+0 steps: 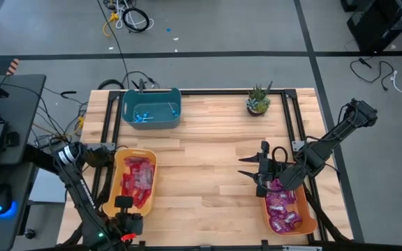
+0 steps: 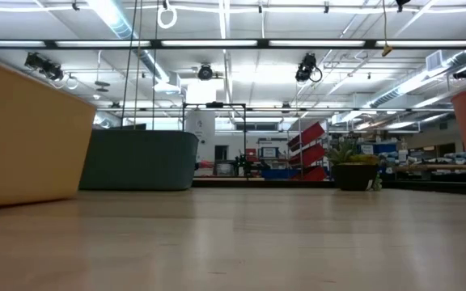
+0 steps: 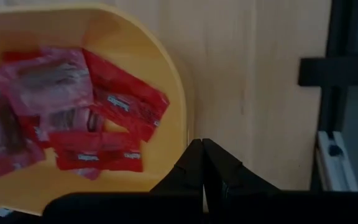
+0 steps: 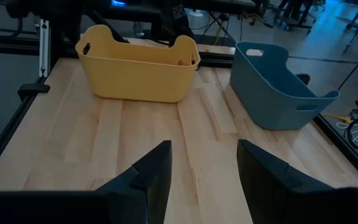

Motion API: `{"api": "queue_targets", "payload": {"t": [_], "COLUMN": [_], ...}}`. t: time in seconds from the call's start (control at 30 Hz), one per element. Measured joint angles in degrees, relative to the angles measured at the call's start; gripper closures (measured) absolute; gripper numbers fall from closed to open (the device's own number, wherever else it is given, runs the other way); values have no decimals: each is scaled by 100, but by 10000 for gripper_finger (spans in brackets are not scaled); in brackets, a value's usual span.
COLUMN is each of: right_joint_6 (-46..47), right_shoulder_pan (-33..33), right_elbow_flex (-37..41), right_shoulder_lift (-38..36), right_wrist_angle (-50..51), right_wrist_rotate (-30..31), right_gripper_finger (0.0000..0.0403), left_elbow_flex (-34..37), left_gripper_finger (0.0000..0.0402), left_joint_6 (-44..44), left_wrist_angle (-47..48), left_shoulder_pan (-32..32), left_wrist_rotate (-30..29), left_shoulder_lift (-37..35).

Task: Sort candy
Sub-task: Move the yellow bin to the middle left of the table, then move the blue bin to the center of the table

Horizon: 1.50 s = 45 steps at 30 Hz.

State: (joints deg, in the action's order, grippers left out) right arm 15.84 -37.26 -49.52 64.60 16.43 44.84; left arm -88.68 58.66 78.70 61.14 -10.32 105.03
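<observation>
Sorting status: all visible candy sits in bins — none is seen loose on the light wooden tabletop (image 1: pixel 208 160).

Bin contents:
- The yellow plastic bin (image 1: pixel 115 183), at the table's left near side, holds the flat red candy packets (image 1: pixel 137 179). The left wrist view shows them piled together in it.
- The teal plastic bin (image 1: pixel 128 104), at the far left, holds the small blue lollipops (image 1: pixel 144 116) on thin white sticks.
- The orange plastic bin (image 1: pixel 311 217), at the near right, holds the shiny purple-magenta packets (image 1: pixel 283 209).

Gripper status:
- The left gripper (image 3: pixel 202 149) is just off the near end of the yellow bin, over its rim; its jaws are fully closed, tip against tip, with nothing between them.
- The right gripper (image 4: pixel 204 163) hovers at the far end of the orange bin, facing across the bare tabletop toward the other two bins. Its jaws stand partly open — nothing is held.

A small potted green plant (image 1: pixel 258 100) stands at the far side, well apart from the bins.

Assessment: the sort appears complete or nearly so. Remaining work, if any, would be retracting both arms.
</observation>
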Motion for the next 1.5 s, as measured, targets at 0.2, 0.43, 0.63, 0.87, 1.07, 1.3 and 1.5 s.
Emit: {"api": "queue_targets", "payload": {"t": [0.2,0.43,0.63,0.87,1.07,1.3,1.5], "right_joint_6": [-18,-18,-22,-39,17,-493,-893], "right_shoulder_pan": [0,0,0,12,363,1218,1992], "right_elbow_flex": [0,0,0,0,0,0,1], "right_shoulder_lift": [0,0,0,0,0,49,358], "right_wrist_angle": [-10,-10,-10,-47,-315,-897,-1455], "right_wrist_rotate": [0,0,0,0,-4,-913,-1654], "right_gripper_finger": [235,235,235,235,245,285,330], "left_elbow_flex": [0,0,0,-117,-699,-1297,-1272], "left_gripper_finger": [401,401,401,401,401,401,401], "left_joint_6": [4,6,8,24,156,302,-314], "left_wrist_angle": [249,842,1005,825,801,1108,1130], "left_shoulder_pan": [-94,-190,-190,-195,-195,-300,-734], "left_wrist_rotate": [-362,-363,-363,-744,-950,-2684,-3576], "left_shoulder_lift": [-7,-9,-9,-9,-9,-9,-16]}}
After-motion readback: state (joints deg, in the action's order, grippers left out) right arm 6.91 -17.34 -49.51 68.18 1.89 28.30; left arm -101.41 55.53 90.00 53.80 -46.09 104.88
